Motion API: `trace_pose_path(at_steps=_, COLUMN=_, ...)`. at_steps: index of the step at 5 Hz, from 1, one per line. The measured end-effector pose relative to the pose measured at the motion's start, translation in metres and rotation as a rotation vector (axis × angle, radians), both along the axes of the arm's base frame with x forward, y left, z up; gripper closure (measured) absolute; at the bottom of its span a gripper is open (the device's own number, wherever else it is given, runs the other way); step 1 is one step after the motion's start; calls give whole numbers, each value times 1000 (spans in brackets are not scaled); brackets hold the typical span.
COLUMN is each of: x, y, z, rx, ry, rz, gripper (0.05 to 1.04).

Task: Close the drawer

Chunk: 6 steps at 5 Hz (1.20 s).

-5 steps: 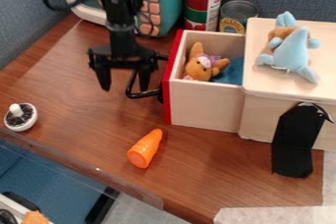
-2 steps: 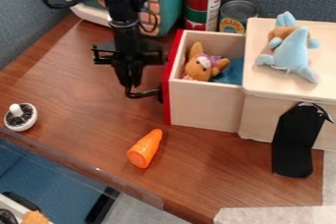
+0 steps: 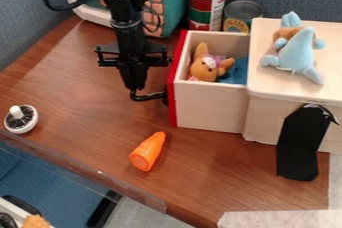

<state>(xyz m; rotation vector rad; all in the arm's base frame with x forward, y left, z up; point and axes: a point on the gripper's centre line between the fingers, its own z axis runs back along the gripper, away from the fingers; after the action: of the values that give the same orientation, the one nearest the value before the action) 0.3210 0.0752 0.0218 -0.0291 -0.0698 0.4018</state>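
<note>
Spreading under it all, the brown wood-grain surface [image 3: 80, 137] carried a pale wooden box [image 3: 267, 84], and the black arm [image 3: 125, 19] reached down at its left from the top edge. The drawer [image 3: 207, 104] stood well out from the box's left side, so the step in hand seemed to be the closing push, barely begun if at all. Next, I judged, the end effector [image 3: 135, 87] had to press level toward the box, straight along the drawer's travel, without slipping off. Plain light wood made up the drawer's walls, with a bright red front panel [image 3: 173, 89]; inside sat a tan plush toy [image 3: 207, 69] beside some blue cloth [image 3: 236, 72]. The end effector's fingers were together at the outer end of the thin black handle [image 3: 149, 95]; whether they pinched it, I could not tell.
</note>
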Motion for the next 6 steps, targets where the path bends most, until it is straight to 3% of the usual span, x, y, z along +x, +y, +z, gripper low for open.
trace_pose_path(at_steps=2, x=9, y=-54, z=-2, rx=-46, ry=-13, rz=-118, gripper=987)
trace_pose_path(at_steps=5, x=16, y=-81, z=7, rx=-59, ry=-15, rz=-175, gripper=988)
trace_pose_path(at_steps=6, x=19, y=-82, z=29, rx=-28, ry=-61, rz=-161, gripper=959)
